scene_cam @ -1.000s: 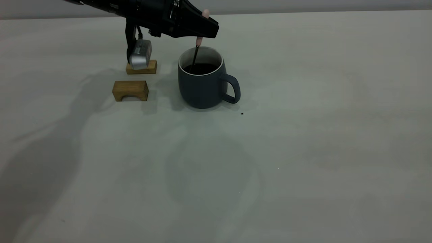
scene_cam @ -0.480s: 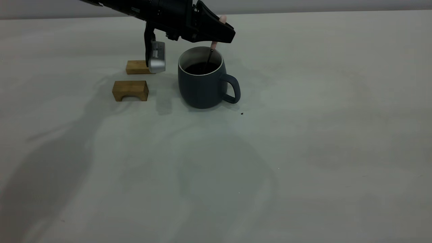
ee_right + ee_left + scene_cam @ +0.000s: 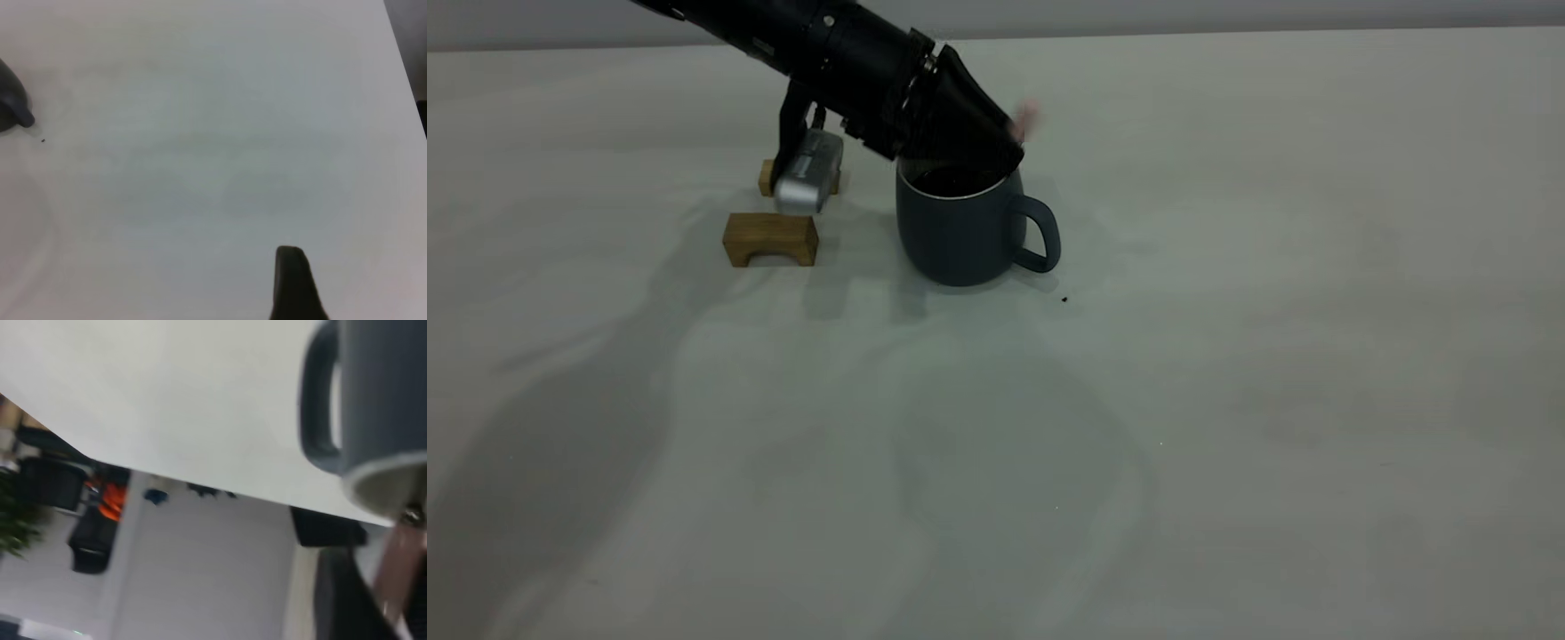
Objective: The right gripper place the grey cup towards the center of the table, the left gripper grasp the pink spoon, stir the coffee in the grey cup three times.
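Note:
The grey cup (image 3: 960, 231) stands upright on the table (image 3: 1227, 356), its handle (image 3: 1040, 233) turned to the right, with dark coffee (image 3: 956, 181) inside. My left gripper (image 3: 1003, 147) slants down over the cup's rim, opening to release the pink spoon; only the pink handle tip (image 3: 1028, 116) sticks out above it, and the bowl is hidden. The left wrist view shows the cup (image 3: 387, 393) close up with the pink spoon (image 3: 400, 563) beside its rim. My right gripper (image 3: 291, 283) hovers over bare table, far to the right of the cup.
Two tan wooden blocks lie left of the cup: an arched one (image 3: 770, 238) in front and a flat one (image 3: 765, 176) half hidden behind the arm's silver part (image 3: 807, 172). A dark speck (image 3: 1064, 299) sits just right of the cup.
The left gripper carried the spoon from the cup's left side to its right, then dropped lower and tilted steeply over the rim. The cup has not shifted.

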